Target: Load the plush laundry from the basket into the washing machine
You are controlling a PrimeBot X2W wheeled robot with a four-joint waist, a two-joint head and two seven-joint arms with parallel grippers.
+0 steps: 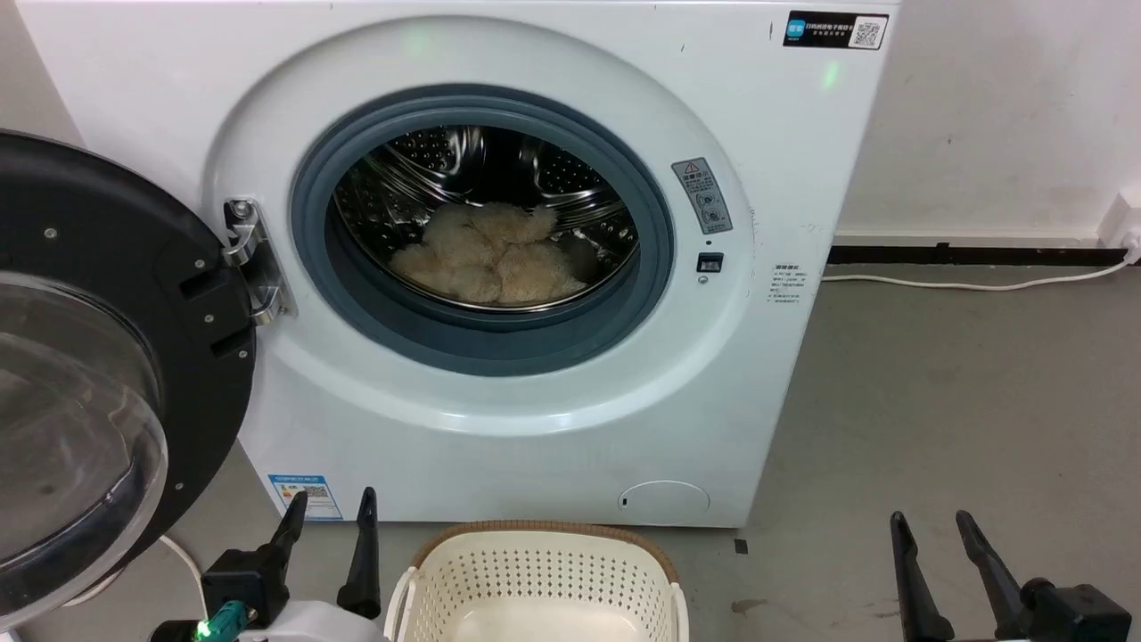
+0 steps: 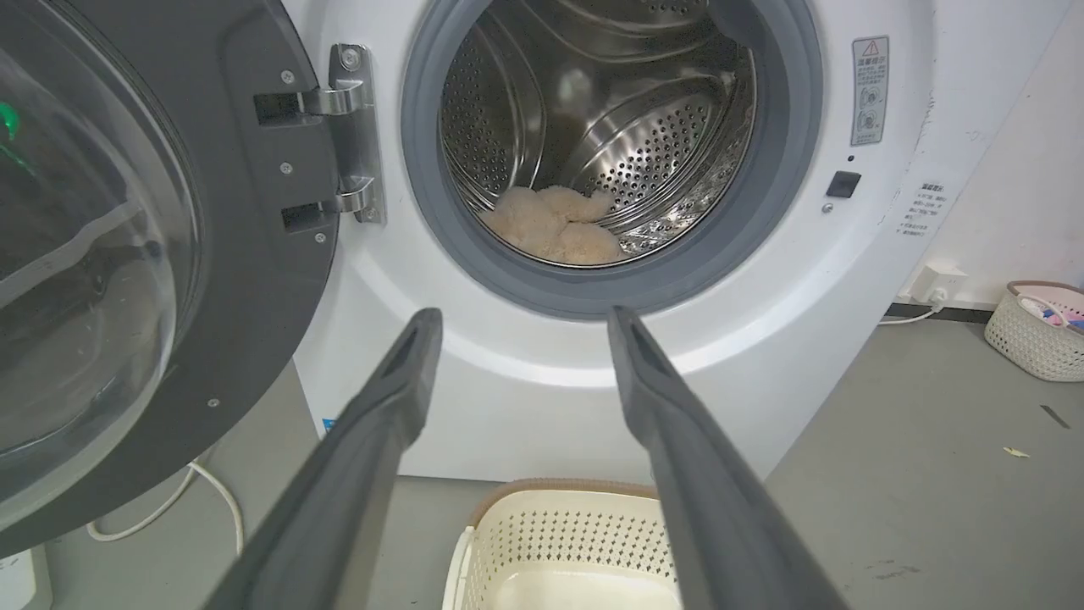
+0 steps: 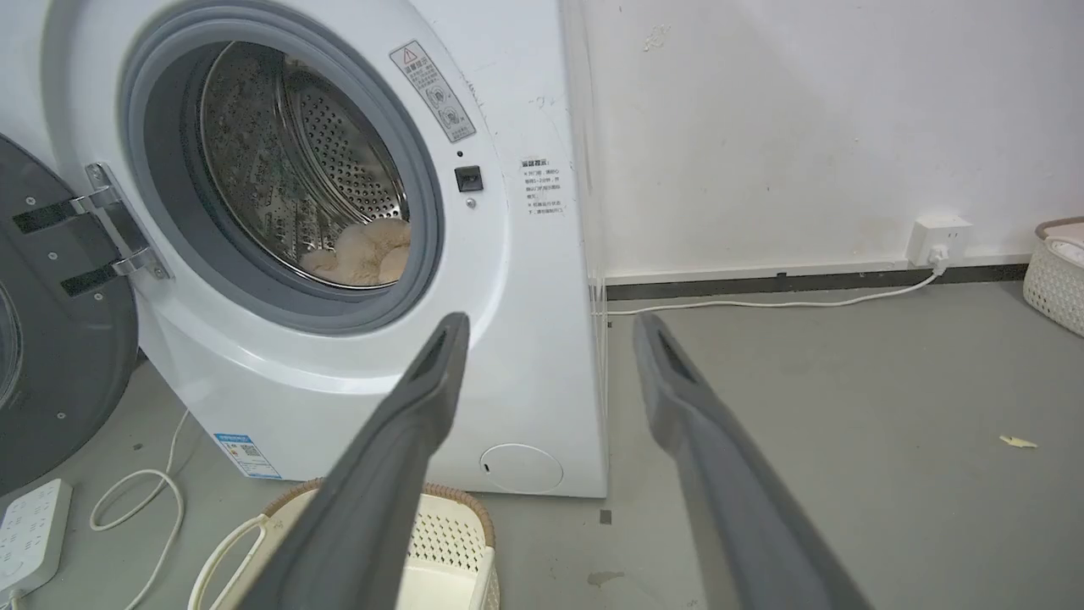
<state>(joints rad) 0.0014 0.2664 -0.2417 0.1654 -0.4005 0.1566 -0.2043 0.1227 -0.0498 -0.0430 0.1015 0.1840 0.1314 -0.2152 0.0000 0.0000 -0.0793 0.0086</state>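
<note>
The plush toy (image 1: 490,254) lies deep in the washing machine (image 1: 535,446) drum, and the near basket (image 1: 535,571) looks bare. Soft, light and shaggy, it likely squashes when pinched, so a limb or thick fold suits best. Left jaws and right jaws stand released, holding nothing.

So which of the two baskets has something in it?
The far basket by the wall, with colourful items showing at its top. The near basket, in front of the washing machine, shows a bare floor.

basket (image 1: 535,571) cropped below, door (image 1: 116,232) cropped left
</note>
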